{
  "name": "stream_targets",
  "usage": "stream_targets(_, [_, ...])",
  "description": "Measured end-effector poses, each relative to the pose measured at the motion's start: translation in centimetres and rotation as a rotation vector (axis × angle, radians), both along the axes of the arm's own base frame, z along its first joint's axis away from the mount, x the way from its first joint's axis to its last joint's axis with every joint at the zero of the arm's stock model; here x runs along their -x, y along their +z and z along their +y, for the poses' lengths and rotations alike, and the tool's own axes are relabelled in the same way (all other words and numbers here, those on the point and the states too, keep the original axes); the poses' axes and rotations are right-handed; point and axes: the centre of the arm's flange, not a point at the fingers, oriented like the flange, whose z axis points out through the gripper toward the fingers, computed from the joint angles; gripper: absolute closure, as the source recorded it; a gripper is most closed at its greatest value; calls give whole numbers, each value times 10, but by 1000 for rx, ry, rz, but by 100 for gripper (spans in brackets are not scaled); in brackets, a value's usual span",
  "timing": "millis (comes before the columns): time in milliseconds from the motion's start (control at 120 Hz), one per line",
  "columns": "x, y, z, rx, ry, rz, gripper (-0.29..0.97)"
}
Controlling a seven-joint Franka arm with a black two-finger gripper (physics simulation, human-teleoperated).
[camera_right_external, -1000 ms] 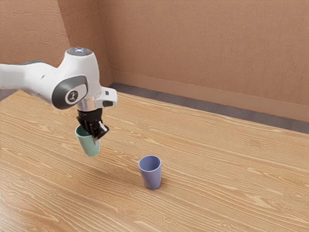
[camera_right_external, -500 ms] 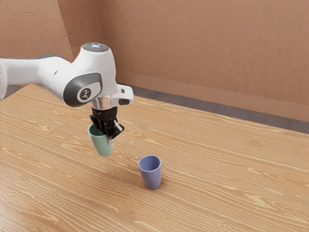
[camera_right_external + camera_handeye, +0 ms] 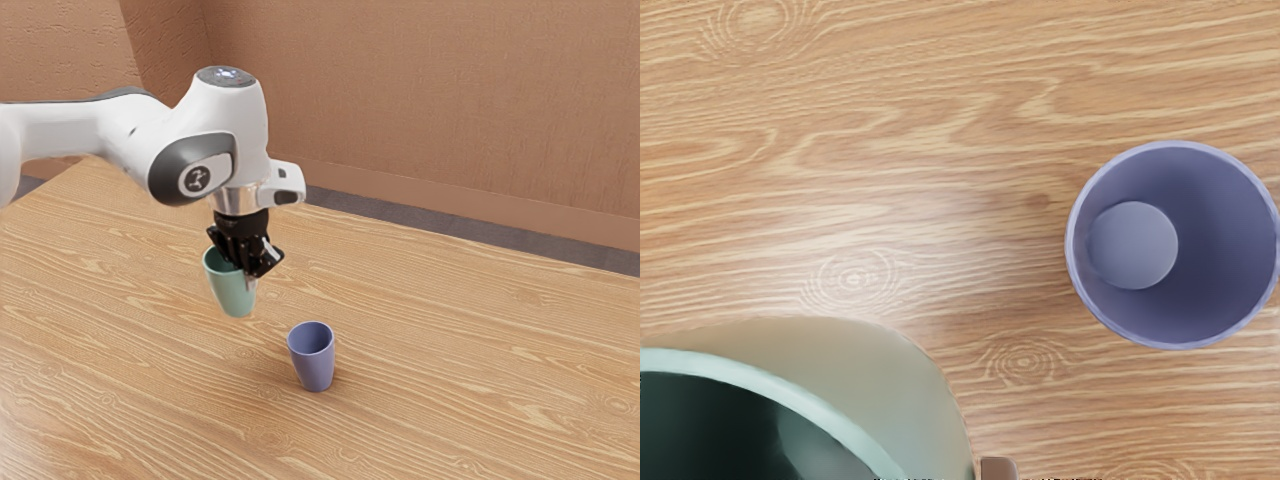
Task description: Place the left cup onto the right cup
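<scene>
Green cup (image 3: pixel 232 290): held in the air, clear of the table (image 3: pixel 480 330), mouth up and tilted slightly. The wrist view shows its rim and dark inside close under the hand (image 3: pixel 840 390).

Handling (judgement): thin-walled, rigid, smooth tumbler that tapers to the base. It is probably light and slick. A hold on the wall can let it swing or slip if jolted, so moves should be slow.

Grip: the gripper (image 3: pixel 250 268) is clamped on the cup's rim at the side nearer the exterior view's right, and the cup body hangs below the fingers. A rim pinch seems the sensible hold here, since it leaves the base free to go into another cup.

Purple cup (image 3: pixel 311 355): stands upright on the table, mouth open, at about 4 o'clock from the green cup in the exterior view, near but not touching. In the wrist view its round bottom is visible straight down through the mouth (image 3: pixel 1230 250), off to one side of the held cup.

Status (judgement): carry is under way. The green cup is not yet above the purple one. It must be levelled and centred before lowering, or the purple cup may tip.
</scene>
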Motion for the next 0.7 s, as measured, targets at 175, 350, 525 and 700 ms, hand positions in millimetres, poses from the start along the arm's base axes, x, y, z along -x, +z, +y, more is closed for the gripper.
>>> stream_targets(175, [2, 10, -11, -6, 16, 4, 78])
stream_targets(350, [4, 15, -16, -10, 33, 7, 78])
stream_targets(525, [6, 18, -25, -12, 41, 6, 78])
stream_targets(700, [8, 26, -34, -15, 49, 1, 78])
